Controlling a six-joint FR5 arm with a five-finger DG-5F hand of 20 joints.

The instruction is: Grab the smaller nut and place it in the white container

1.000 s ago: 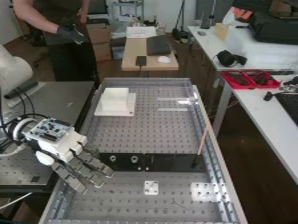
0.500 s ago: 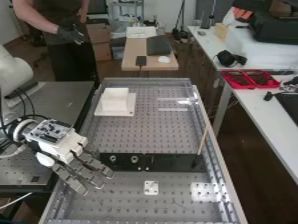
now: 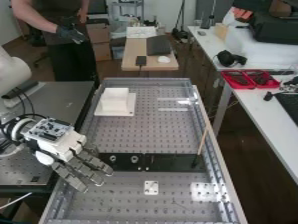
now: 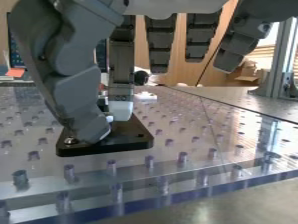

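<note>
The hand (image 3: pixel 66 150) is over the left end of the black bar (image 3: pixel 173 162), its fingers extended and covering that end. On the bar stand the larger nut (image 3: pixel 113 158) and, to its right, the bearing (image 3: pixel 134 159). Farther up the bench is the white container (image 3: pixel 115 99) on a white plate. In the wrist view the hand (image 4: pixel 76 75) has its thumb low beside the black bar (image 4: pixel 123 140), with one long straight finger next to it. A small bright bit shows between thumb and fingertip; whether it is a part, I cannot tell.
The perforated bench (image 3: pixel 140 132) has raised side rails. A thin stick (image 3: pixel 203 140) leans up from the bar's right part. A small white plate (image 3: pixel 151 187) lies nearer than the bar. Red trays (image 3: pixel 249 79) are on the side table at the right.
In the high view the hand has shifted very slightly up the picture, its fingertips now a little closer to the bar. The parts on the bar and the container have kept their places.
</note>
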